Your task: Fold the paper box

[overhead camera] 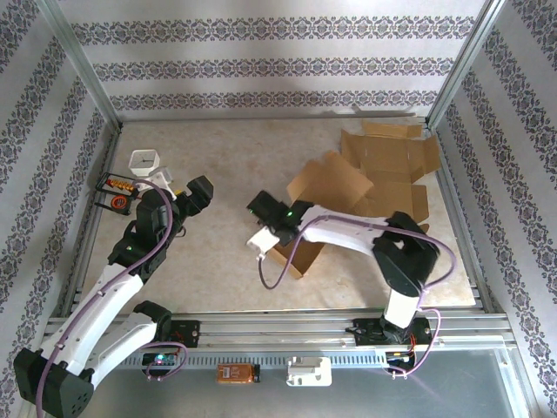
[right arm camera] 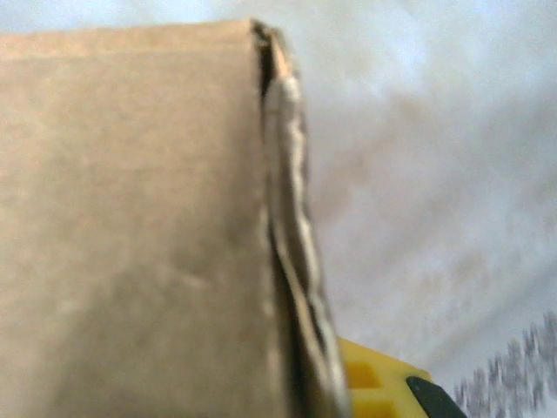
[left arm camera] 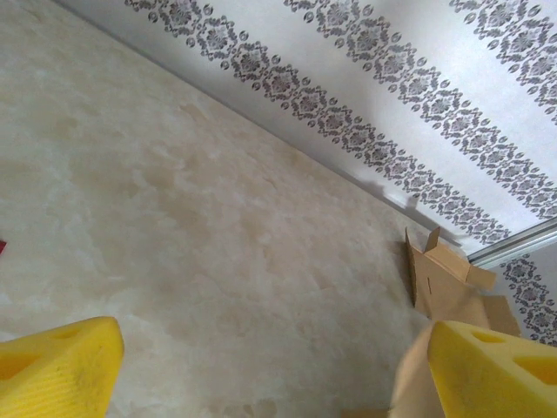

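**A:** so where's the box sitting?

**B:** Mid counter, a bit right of centre, half raised with one panel tilted up. A flat sheet lies behind it in the back right corner.

**A:** and the arms?

**B:** Right arm reaches left across to the box's near-left edge, right jaws pinched shut on the cardboard there. The wrist cam has that edge tight against a yellow finger. Left arm is well apart from the box, left jaws spread wide, nothing between the fingers. A white cup sits by the left edge.
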You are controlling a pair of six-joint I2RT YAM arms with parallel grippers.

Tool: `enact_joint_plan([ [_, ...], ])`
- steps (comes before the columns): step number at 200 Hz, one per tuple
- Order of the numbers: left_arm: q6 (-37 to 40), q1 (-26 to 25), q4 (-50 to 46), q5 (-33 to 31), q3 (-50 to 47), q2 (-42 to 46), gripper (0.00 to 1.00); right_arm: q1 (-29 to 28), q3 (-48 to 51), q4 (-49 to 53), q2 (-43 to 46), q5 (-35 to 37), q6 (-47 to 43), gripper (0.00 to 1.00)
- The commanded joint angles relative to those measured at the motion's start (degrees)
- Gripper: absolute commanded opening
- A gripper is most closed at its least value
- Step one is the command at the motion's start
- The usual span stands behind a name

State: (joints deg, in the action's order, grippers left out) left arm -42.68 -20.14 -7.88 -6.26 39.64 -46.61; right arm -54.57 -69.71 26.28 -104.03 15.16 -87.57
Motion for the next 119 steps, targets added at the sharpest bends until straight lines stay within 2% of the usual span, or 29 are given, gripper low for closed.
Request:
enact_joint_plan([
  [1,-0.9,0.15,0.1,-0.85,-0.97,0.01,0.91,-2.73,1.85,-5.01,-3.48,-2.59,-2.7,0.14],
  [29,-0.6,0.15,0.62,-1.39,-1.12,-0.4,0.91,-4.14,3.6,-8.18,-3.99,-1.41,-2.48,0.18],
  [70,-1.05,0.1,2.89,-0.22,-1.14,-2.71,0.91,-3.88,6.04,-10.71,1.73,0.59,-3.73,0.36],
  [102,0.25,0.16,5.56,3.29,-0.99,-5.37,0.92,-3.47,6.76,-10.29,6.29,3.02,-3.37,0.41],
  [119,1.74,0.06,6.76,5.75,-0.63,-7.03,0.93,-3.18,6.42,-10.54,8.5,4.79,-0.41,0.42],
])
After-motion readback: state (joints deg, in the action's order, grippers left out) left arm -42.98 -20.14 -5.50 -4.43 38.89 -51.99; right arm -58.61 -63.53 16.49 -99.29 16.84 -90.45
